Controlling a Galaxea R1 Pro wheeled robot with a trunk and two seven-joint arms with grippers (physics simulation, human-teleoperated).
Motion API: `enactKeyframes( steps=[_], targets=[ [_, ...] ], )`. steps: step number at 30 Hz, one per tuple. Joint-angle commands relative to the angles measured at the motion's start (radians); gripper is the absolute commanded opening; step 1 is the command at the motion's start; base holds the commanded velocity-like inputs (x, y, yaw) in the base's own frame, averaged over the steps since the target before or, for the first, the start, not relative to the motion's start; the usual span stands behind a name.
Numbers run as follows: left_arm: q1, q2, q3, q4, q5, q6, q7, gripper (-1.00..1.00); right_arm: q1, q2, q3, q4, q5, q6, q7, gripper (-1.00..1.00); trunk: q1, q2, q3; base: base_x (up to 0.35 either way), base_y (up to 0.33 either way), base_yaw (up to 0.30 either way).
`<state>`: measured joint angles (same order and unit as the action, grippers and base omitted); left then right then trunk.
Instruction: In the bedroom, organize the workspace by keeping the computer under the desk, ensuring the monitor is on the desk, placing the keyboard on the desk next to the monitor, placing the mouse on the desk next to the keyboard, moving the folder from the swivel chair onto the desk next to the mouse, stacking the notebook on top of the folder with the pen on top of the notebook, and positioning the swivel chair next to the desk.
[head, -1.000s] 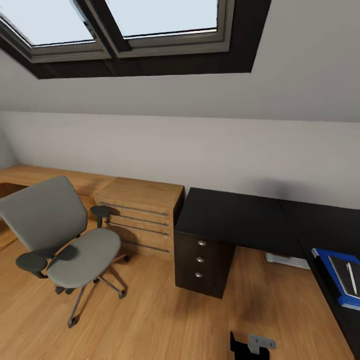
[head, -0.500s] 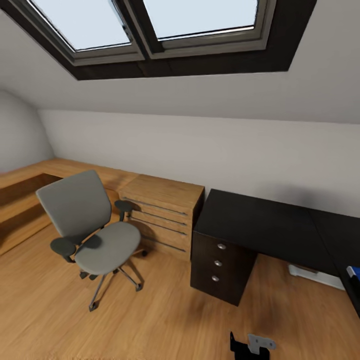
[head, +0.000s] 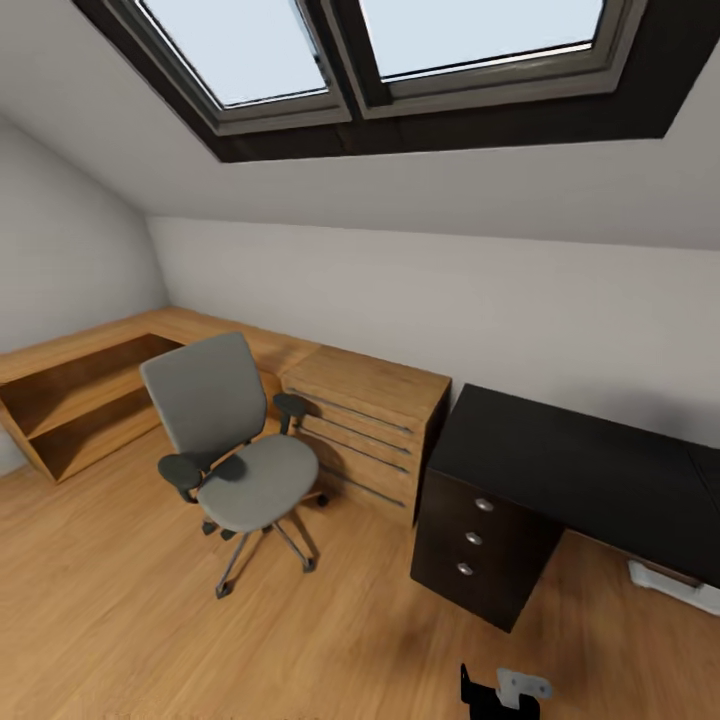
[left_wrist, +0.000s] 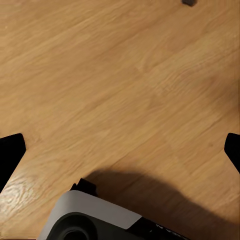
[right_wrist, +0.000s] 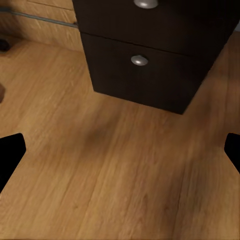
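The swivel chair (head: 235, 455) stands on the wood floor of the bedroom, its grey seat bare, in front of low oak drawers. Right of those drawers runs the black desk (head: 590, 465), with a black drawer unit (head: 480, 545) under its near end; the stretch of desktop in view is bare. My left gripper (left_wrist: 120, 152) hangs open over bare floor, dark fingertips (left_wrist: 10, 155) wide apart. Also open, my right gripper (right_wrist: 120, 155) points at the floor before the black drawer unit (right_wrist: 150, 55). Monitor, keyboard, mouse, folder, notebook and pen are out of view.
Oak drawers (head: 375, 430) and a low oak shelf (head: 80, 395) line the wall under the sloped ceiling and skylight (head: 400, 60). A white computer lies under the desk at the right. Open wood floor spreads in front of the chair.
The head camera has swung left, so chair, drawers and desk slid right in the picture. The blue folder on the desk's right end passed out of view. The chair itself looks unmoved.
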<state>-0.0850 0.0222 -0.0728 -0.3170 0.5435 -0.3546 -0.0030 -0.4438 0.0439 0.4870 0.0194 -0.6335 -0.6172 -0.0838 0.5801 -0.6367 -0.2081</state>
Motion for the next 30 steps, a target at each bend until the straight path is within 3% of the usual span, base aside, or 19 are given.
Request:
enactKeyframes(
  steps=[1,23,30],
  targets=[
    [-0.001,0.001,-0.008,0.001,0.01,-0.004,0.0,1.0,-0.001,0.0,0.008,0.002,0.002,-0.003,-0.008,1.0,0.0,-0.001,-0.001,0.0,0.0,0.286],
    [-0.001,-0.001,-0.008,0.001,0.01,-0.004,0.0,1.0,-0.001,0.0,0.008,0.001,0.001,-0.003,-0.008,1.0,0.0,-0.001,-0.001,0.0,0.0,0.286],
    [-0.001,-0.001,-0.007,0.001,0.01,-0.004,0.0,1.0,-0.001,-0.017,0.006,-0.001,0.001,-0.003,-0.008,1.0,0.0,-0.001,-0.001,0.0,0.0,0.286]
  ],
)
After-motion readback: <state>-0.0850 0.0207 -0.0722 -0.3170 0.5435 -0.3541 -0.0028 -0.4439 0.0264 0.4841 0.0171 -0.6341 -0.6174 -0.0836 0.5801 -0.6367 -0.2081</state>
